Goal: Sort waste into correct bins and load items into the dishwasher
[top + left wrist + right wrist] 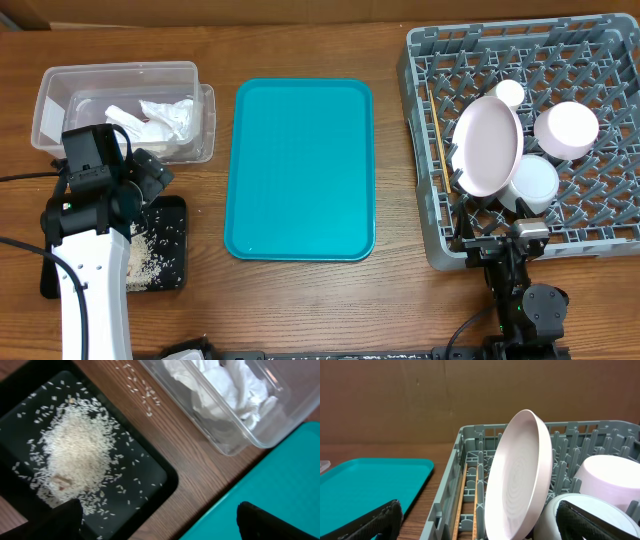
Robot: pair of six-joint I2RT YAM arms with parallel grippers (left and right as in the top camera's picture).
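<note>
Overhead view: the flat rectangular teal plastic serving tray [300,170] is taken as the reference, and nothing is seen lying on it.

On the left arm's side of the teal tray, crumpled white paper napkins [165,120] are contained in the clear rectangular plastic tub [60,85]. White rice grains [150,262] are heaped in the shallow black rectangular tray [172,225].

On the right arm's side of the teal tray, the large grey plastic dish rack [420,150] is loaded. The round white plate [487,147] is stood on edge among the pale pink-white bowl [566,130], small white cup [510,92], white bowl [533,183] and thin wooden chopsticks [437,130].

The left gripper [160,525] is spread wide and empty over the black tray's corner nearest the teal tray. The right gripper [485,522] is likewise wide and empty, and is aimed at the plate from over the rack's front edge.

Sorting is judged all but complete. One defect is recorded: a few stray grains [142,395] are scattered on the wooden table [400,310], on the left arm's side of the teal tray. If recovery is intended, a low sweep toward the black tray is advised, since single grains are judged too fine to pinch. The tub wall is not to be nudged. The right arm is best lifted straight away, so that the leaning plate is not tipped.
</note>
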